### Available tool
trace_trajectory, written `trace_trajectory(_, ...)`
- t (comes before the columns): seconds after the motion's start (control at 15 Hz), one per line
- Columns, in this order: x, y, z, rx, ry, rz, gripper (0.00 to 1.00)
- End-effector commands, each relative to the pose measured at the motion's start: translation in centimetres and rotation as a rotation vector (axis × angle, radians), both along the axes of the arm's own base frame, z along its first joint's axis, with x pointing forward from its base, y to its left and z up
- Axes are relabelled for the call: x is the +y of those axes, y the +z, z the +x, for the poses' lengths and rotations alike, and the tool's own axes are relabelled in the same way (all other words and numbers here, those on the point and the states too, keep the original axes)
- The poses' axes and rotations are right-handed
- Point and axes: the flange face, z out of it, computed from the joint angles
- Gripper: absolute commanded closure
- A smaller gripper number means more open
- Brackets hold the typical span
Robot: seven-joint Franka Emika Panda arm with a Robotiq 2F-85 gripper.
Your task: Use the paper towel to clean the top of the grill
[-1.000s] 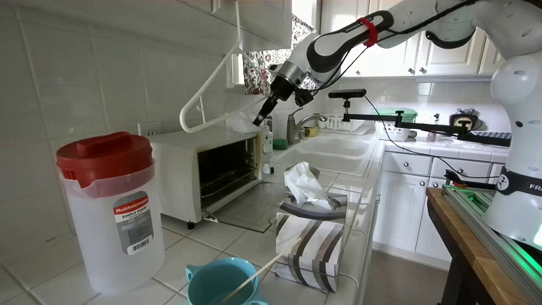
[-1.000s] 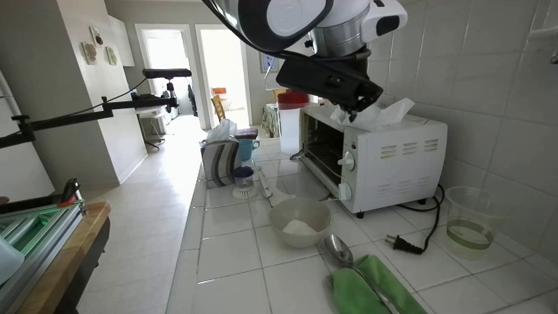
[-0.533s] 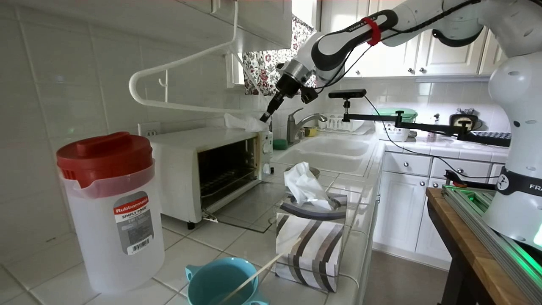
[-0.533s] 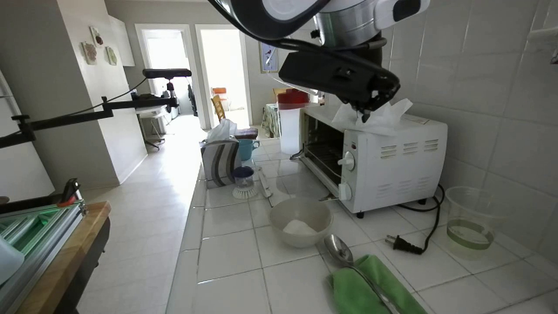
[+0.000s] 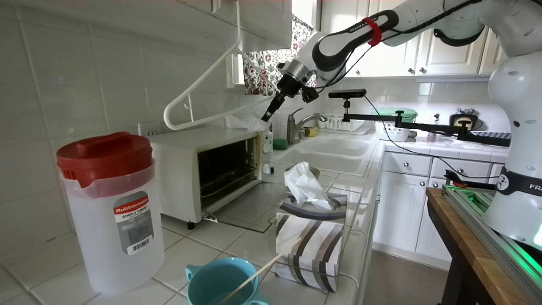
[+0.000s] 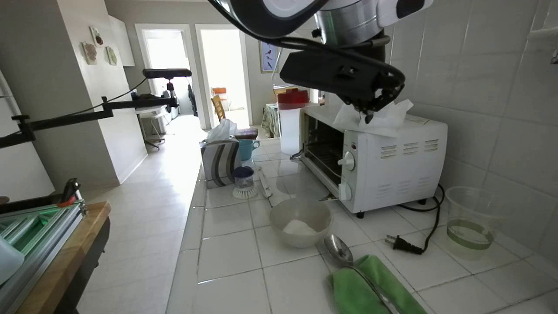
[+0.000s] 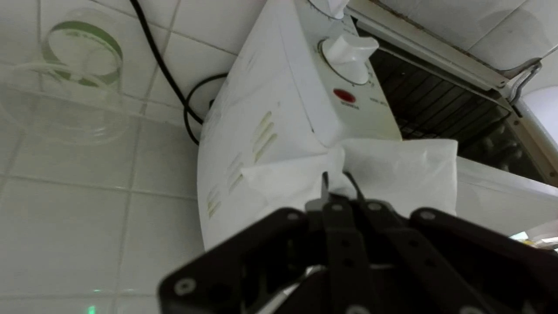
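White-tiled table (image 6: 231,244), grill (image 6: 401,174) standing on it, front open, knobs (image 6: 347,161) toward one end. Red-lidded pitcher (image 5: 106,212): upright, near grill's other end. Striped tissue box (image 5: 309,258): out in front of grill. Paper towel (image 7: 405,170): crumpled on grill's top, knob end, a flap lapping the vented side. End effector (image 7: 337,178): over grill's top, jaws closed tight, towel pinched between. Bowl (image 6: 301,241): off grill's front corner, knob end

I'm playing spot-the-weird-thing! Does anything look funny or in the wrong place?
Yes! A bare white clothes hanger hangs by the upper cabinet, odd for a kitchen. A black plug lies loose on the counter, too, plugged into nothing.
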Motion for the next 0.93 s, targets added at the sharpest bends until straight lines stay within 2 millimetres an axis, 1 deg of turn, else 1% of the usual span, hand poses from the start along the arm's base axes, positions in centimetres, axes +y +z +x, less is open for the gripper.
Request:
trace_trajectory(0.0,0.1,-0.5,0.7,-0.036,0.019,-0.057,1.0)
trace_trajectory(0.4,-1.2,-2.4,1.4,-0.082,-0.013,-0.116,1.0)
trace_trajectory(0.87,-1.9,-2.2,3.1,-0.196,-0.068,-0.144,1.0)
